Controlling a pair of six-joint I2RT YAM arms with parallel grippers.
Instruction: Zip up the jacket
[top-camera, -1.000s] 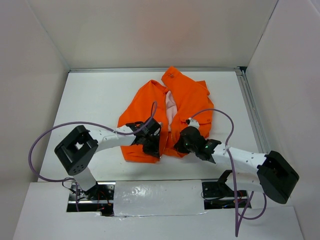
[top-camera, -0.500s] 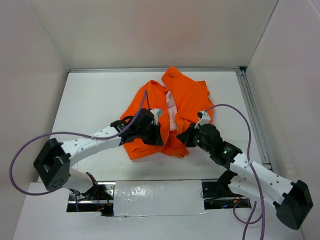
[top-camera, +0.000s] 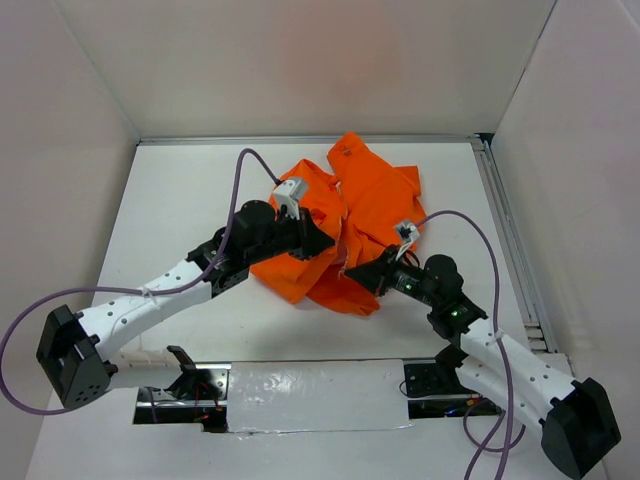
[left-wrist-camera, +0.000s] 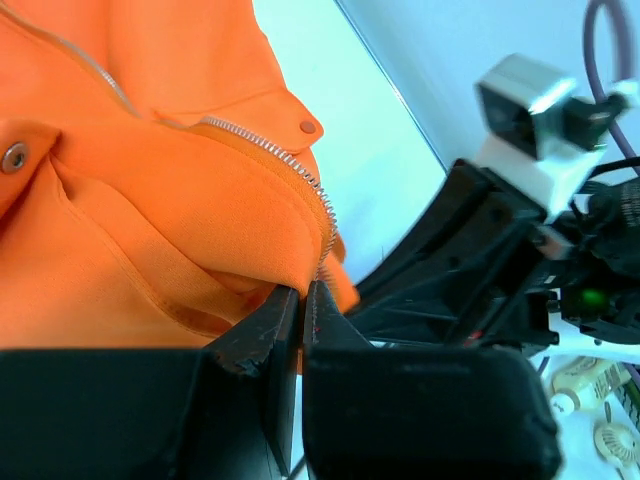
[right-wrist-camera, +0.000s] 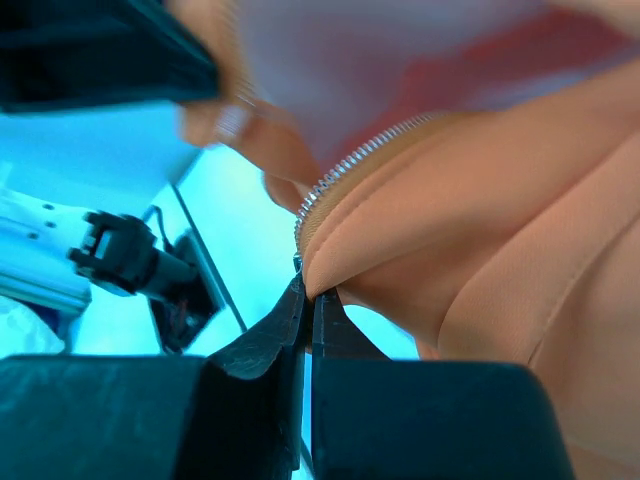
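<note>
The left arm is stretched from the near left corner diagonally across the bench (top-camera: 190, 190), with its wrist held over the near left part of the jacket (top-camera: 375, 200). The left tool (top-camera: 322, 243) is clamped on the jacket. In the left wrist view its fingertips are pressed together on the orange front edge, just at the end of a row of zipper teeth (left-wrist-camera: 270, 150).

The right arm is reached in from the near right, with its forearm angled toward the middle. The right tool (top-camera: 352, 270) is likewise pinched on the jacket, on a fabric edge just below the end of a zipper row. The two tools are held near each other.

The jacket is crumpled around the middle of the bench, its near part bunched between the tools.
</note>
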